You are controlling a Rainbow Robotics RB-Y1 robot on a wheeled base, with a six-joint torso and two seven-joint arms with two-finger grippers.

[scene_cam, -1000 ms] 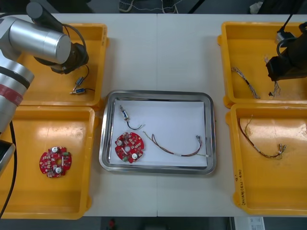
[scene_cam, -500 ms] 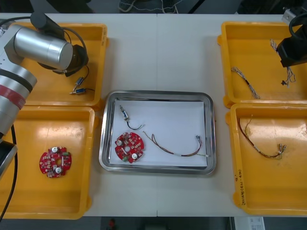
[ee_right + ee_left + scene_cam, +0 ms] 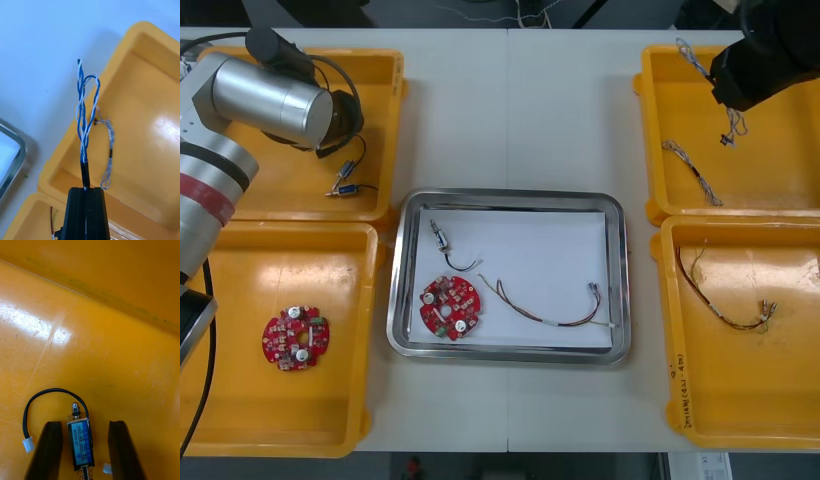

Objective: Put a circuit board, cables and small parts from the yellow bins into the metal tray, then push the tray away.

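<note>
Right gripper (image 3: 85, 191) is clamped tight on a twisted blue and white cable (image 3: 85, 112), fingers pinched together with just the wire between them. It's up in the air over the far end of the far right bin (image 3: 770, 170), with the cable ends dangling off it (a second cable of the same kind (image 3: 692, 170) is lying on that bin's floor).

Left gripper (image 3: 85, 423) is down low in the far left bin (image 3: 280, 190). Its fingers are spread wide either side of a small metal part (image 3: 80, 442) that has a looped black wire (image 3: 37, 401), and as far as I can see they're not touching it.

The tray (image 3: 505, 196) sits in the middle between the bins. On its white inside it already has a red circuit board (image 3: 450, 307), another small part with a black wire (image 3: 442, 240) and a red and yellow cable (image 3: 550, 312).
</note>
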